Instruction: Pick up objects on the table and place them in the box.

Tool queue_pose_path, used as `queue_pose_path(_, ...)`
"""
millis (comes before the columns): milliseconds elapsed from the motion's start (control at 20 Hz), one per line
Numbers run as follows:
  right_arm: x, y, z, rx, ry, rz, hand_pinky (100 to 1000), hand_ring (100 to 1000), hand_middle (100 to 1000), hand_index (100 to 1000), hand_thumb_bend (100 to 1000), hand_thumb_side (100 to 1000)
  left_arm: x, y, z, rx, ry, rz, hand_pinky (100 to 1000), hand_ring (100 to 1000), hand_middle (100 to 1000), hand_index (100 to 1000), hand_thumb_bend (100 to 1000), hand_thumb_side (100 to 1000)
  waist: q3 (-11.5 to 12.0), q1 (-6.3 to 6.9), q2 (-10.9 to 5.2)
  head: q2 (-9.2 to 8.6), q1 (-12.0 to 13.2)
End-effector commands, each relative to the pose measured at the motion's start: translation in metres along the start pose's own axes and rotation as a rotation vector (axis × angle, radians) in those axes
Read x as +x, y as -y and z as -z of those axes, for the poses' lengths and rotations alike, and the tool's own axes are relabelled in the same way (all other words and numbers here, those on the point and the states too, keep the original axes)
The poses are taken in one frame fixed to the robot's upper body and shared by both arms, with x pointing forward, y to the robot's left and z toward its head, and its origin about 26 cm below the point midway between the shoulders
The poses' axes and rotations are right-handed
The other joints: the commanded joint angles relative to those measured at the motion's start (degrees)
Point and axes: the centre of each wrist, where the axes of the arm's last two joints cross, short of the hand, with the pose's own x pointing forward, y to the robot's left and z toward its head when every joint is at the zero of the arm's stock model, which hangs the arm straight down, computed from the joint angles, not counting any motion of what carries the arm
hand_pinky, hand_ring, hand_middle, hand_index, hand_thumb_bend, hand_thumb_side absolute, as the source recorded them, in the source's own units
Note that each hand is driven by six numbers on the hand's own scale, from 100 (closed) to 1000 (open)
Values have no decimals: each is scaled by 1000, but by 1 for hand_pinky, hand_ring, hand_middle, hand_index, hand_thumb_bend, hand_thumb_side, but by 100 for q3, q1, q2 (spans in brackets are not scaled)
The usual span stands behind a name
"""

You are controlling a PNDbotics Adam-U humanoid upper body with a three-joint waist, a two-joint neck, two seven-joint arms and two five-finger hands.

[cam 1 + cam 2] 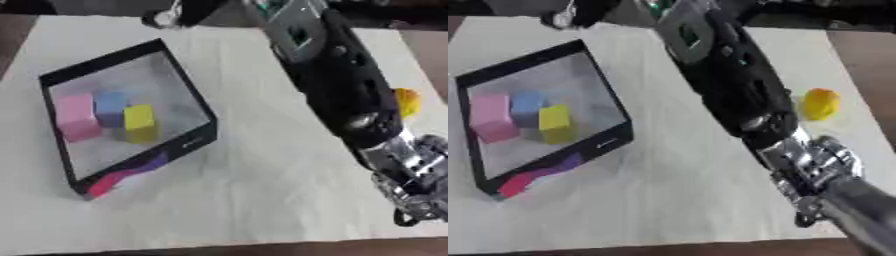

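White tablecloth (262, 190) (dark table edges)

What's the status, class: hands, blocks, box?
Right hand at top near middle, fingers unclear. Left hand not visible. Pink block, blue block, yellow block in box. Orange object on table, beyond right arm.

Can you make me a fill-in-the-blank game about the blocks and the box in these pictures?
1. The box holds ____ blocks.
2. The block between the pink block and the yellow block is ____.
3. The orange thing lies ____ the box, on the table.
4. The walls of the box are ____.

Missing words: three; blue; outside; black
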Motion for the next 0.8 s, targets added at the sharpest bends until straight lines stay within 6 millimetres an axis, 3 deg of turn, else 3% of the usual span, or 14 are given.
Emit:
queue_pose_path(50, -7, 43, -31, -148, -32, -28, 882, 841, 790, 902, 474, 181, 6, -9, 7, 22, 39, 32, 701, 659, 747, 817, 305, 487, -91, 41, -103, -8, 199)
queue_pose_path(200, -14, 54, -60, -207, -93, -33, 884, 844, 795, 902, 486, 189, 5, -12, 5, 42, 36, 37, 701, 658, 747, 818, 306, 491, -250, 13, -82, -8, 522)
queue_pose_path(400, -18, 53, -88, -157, -172, -69, 890, 854, 810, 906, 492, 252, 5, -15, 5, 57, 40, 48, 701, 657, 747, 818, 305, 492, -385, -4, -16, -8, 773)
queue_pose_path(800, -68, 55, -143, 24, -403, -166, 898, 871, 827, 909, 489, 339, 5, -16, 6, 79, 41, 49, 701, 655, 746, 818, 305, 495, -493, 55, 118, -8, 1070)
